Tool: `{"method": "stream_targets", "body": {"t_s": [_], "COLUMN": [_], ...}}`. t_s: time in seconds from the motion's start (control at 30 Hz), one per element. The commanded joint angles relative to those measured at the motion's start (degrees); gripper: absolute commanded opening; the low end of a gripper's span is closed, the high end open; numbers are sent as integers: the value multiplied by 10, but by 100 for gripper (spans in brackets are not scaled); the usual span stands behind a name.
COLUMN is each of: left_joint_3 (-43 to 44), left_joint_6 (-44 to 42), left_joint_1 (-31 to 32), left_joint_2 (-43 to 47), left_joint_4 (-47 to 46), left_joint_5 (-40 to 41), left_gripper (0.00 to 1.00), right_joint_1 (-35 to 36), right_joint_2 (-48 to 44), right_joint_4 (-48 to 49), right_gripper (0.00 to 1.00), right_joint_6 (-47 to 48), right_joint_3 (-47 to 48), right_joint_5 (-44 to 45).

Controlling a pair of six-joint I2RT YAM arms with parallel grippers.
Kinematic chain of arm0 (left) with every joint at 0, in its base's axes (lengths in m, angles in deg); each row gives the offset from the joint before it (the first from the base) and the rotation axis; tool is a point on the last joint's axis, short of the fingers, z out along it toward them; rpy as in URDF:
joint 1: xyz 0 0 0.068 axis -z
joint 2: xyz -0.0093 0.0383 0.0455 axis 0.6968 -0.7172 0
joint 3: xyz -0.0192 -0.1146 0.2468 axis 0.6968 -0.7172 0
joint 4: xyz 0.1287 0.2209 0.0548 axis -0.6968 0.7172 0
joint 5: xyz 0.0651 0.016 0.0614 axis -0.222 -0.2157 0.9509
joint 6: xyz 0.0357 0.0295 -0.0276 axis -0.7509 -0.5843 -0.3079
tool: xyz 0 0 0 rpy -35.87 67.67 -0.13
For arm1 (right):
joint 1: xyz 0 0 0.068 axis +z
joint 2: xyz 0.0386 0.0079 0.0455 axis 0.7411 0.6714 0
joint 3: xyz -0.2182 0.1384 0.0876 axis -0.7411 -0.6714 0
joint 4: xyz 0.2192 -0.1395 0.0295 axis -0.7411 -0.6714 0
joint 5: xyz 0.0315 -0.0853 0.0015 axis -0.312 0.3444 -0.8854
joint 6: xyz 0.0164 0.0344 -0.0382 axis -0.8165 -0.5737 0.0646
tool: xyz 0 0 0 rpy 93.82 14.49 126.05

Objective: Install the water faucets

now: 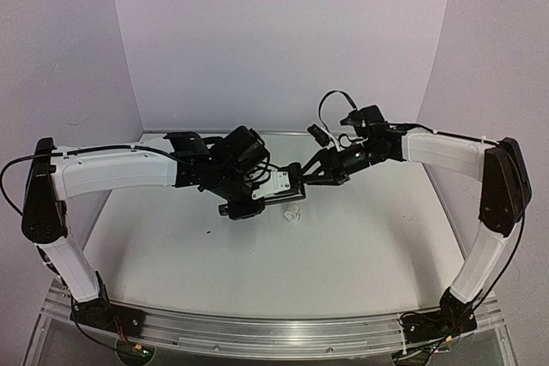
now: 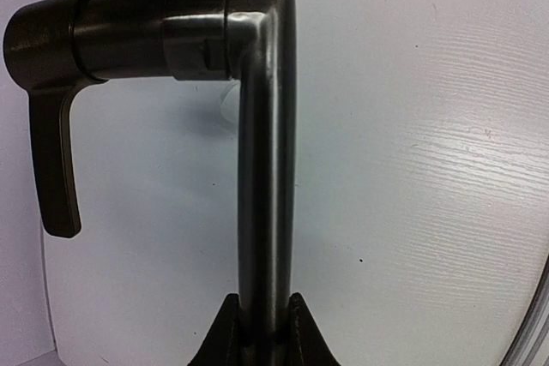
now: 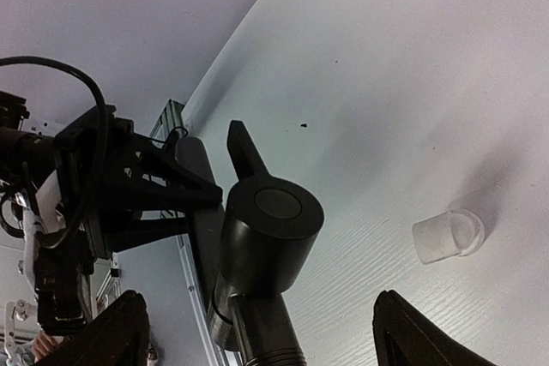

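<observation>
**Operator:** Where does the job stand?

**Spotter:** Mid-assembly, by my reading. Your left gripper [image 2: 262, 319] is pinching the black faucet pipe [image 2: 266, 169] by its straight shaft, above the worktop [image 3: 412, 83]. In the left wrist view the shaft runs to 12 o'clock, then elbows toward 9 into a stubby valve body with a flat lever [image 2: 53, 169] hanging to 6.

**Operator:** And the right side?

**Spotter:** Your right gripper [image 3: 257, 323] is spread wide, its fingers either side of the valve body's ribbed end and touching nothing I can see. The white fitting [image 3: 448, 236] lies loose on the worktop at 3 o'clock from the round cap [image 3: 278, 203], apart from the pipe. It is a small, smooth, translucent plastic cup. The pipe is dark metal with a dull sheen, and the worktop is white with a faint grain. Next, I judge, you must close your right gripper squarely on the valve body. The white fitting looks light enough to skid.
</observation>
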Motion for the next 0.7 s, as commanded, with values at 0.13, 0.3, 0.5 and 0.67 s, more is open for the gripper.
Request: {"method": "stream_targets", "body": {"t_s": [0.13,0.3,0.5,0.67], "left_joint_3": [3,-4,-17,-18], "left_joint_6": [-24,-30,-37,-24], "left_joint_1": [17,20,23,23], "left_joint_2": [47,51,61,63], "left_joint_4": [-75,-83,-99,-102], "left_joint_5": [35,38,39,45], "left_gripper": [0,0,0,9], "right_joint_1": [18,21,20,20], "right_joint_2": [28,33,31,27], "right_joint_4": [4,4,4,3], "right_gripper": [61,42,18,0], "right_joint_6": [-10,-12,-12,-6], "right_joint_3": [34,35,33,39], "right_joint_5": [-57,-78,-81,-82]}}
